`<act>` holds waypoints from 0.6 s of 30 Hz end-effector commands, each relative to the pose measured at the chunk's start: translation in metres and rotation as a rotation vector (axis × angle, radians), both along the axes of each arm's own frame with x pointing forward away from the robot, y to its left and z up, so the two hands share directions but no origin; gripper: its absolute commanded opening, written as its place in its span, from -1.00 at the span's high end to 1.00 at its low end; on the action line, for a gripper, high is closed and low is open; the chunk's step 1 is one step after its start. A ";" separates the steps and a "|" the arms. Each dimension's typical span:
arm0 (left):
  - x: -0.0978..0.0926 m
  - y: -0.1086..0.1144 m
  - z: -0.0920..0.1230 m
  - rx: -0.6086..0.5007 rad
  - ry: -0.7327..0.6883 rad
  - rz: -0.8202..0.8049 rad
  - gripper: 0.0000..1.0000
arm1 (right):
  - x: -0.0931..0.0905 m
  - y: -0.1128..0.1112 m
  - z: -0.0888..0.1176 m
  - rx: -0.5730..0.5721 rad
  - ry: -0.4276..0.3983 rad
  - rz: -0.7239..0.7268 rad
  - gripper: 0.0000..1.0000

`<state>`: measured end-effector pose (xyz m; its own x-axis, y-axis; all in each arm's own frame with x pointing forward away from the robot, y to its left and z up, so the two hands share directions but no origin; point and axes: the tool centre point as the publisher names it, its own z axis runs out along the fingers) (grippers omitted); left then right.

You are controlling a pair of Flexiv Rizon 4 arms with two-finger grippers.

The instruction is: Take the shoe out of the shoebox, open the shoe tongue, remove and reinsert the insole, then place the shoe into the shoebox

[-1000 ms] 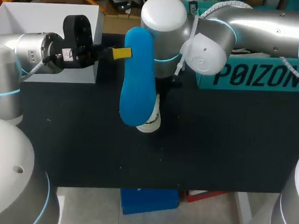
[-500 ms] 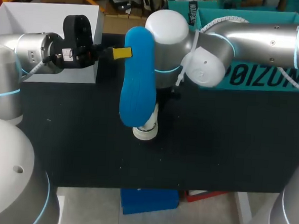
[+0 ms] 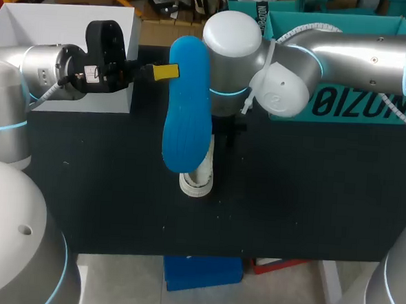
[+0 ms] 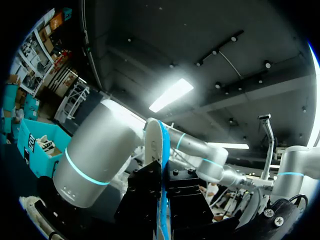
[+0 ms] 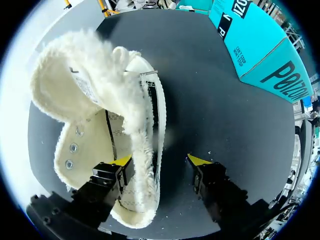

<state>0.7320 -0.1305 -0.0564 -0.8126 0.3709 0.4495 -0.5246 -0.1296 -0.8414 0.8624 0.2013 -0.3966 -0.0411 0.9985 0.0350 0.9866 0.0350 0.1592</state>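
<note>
Left gripper clamped on far end of blue insole. Right gripper, fingers apart, straddles side wall of white shoe.

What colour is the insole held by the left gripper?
Bright blue insole, clearest in the head view.

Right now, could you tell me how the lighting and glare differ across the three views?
Head view: even light, a mild sheen on the right arm, the blue insole clearly lit. Left wrist view: a ceiling light glares, leaving the left jaws dark. Right wrist view: the white shoe is bright against the black table.
</note>
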 end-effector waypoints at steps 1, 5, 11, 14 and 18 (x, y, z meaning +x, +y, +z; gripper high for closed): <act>-0.001 0.000 -0.001 0.000 -0.002 0.002 1.00 | -0.004 -0.014 0.033 0.005 -0.016 0.005 -1.00; -0.001 0.000 -0.001 0.000 -0.002 0.002 1.00 | -0.003 -0.022 0.051 0.044 -0.028 0.007 -1.00; -0.001 0.000 -0.001 0.000 -0.002 0.002 1.00 | -0.006 -0.031 0.070 0.144 -0.040 0.021 -1.00; -0.001 0.000 -0.001 0.000 -0.002 0.002 1.00 | -0.009 -0.036 0.078 0.218 -0.037 0.032 -1.00; -0.001 0.000 -0.001 0.000 -0.002 0.002 1.00 | -0.012 -0.044 0.089 0.369 -0.037 0.052 -1.00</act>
